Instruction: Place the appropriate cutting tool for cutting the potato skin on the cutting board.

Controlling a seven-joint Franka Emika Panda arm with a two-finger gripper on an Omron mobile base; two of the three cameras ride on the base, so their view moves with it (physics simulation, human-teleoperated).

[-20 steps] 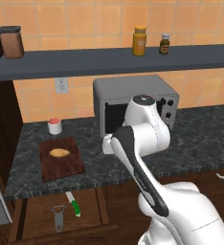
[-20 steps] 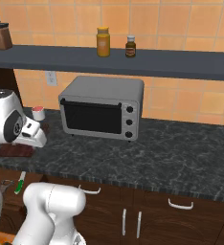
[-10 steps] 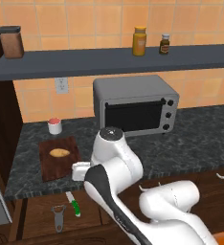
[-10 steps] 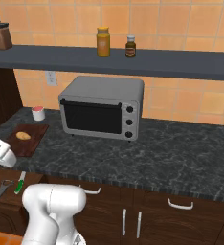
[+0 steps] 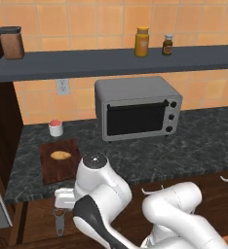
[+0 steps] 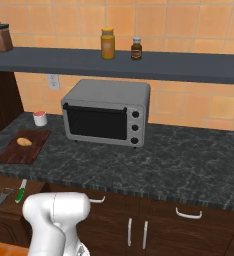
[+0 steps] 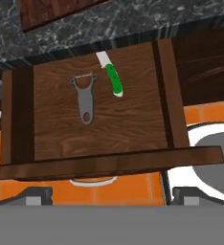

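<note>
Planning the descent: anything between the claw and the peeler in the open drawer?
Nothing visible. The peeler lies bare on the drawer floor, the green-handled knife beside it, apart. The open claw looks straight down on it.

Base views flanking — hand view over drawer point(image 7: 95, 119)

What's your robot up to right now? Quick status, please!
Gripper open above open wooden drawer. Grey metal peeler lies there, untouched. Green-handled knife beside it, apart.
</note>
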